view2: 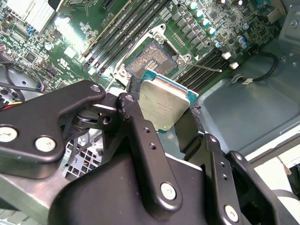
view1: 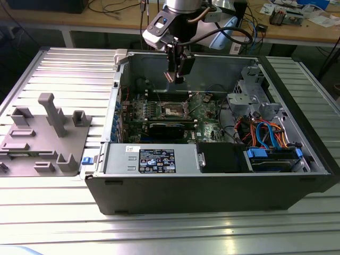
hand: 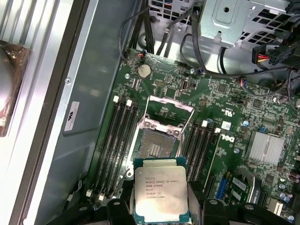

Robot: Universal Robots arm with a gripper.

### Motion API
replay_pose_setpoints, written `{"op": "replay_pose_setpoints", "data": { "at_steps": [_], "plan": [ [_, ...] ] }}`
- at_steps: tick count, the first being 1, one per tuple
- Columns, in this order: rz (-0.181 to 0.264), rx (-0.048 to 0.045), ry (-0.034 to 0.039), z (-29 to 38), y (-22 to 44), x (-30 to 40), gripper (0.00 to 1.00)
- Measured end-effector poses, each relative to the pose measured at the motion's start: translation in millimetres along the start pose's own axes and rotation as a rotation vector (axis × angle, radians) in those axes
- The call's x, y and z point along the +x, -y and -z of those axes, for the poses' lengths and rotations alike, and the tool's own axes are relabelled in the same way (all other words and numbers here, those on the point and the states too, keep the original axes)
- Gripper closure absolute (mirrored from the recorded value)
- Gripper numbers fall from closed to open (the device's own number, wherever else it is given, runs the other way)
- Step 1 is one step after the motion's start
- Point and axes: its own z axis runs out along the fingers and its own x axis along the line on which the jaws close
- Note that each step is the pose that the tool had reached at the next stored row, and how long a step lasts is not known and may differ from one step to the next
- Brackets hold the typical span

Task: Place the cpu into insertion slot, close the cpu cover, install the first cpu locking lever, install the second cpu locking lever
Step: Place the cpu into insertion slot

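Observation:
My gripper (view1: pixel 177 76) hangs inside the open computer case, shut on the cpu (hand: pixel 160 190), its black fingers (view2: pixel 132 117) clamping two opposite edges. The chip's silver top face shows in both wrist views (view2: pixel 164 103). It is held in the air, a short way off from the insertion slot (hand: pixel 157 146), which lies bare with its contacts exposed (view2: pixel 151 57) on the green motherboard (view1: pixel 204 114). The cpu cover (hand: pixel 169 108) stands swung up at the socket's far edge. A thin locking lever (hand: pixel 186 129) stands loose beside the socket.
Black memory slots (hand: pixel 119 140) flank the socket on both sides. A long black card (view1: pixel 167 128), a power supply (view1: pixel 154 159), a drive cage (view1: pixel 254 93) and coloured cables (view1: pixel 265 133) fill the case. A grey fixture tray (view1: pixel 48 133) sits at the exterior view's left.

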Motion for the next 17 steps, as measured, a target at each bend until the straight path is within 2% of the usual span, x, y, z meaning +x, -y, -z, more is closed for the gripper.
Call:
{"op": "replay_pose_setpoints", "data": {
  "at_steps": [17],
  "plan": [
    [-0.02, -0.0003, 0.0002, 0.0, 0.0, 0.0, 0.46]
  ]
}}
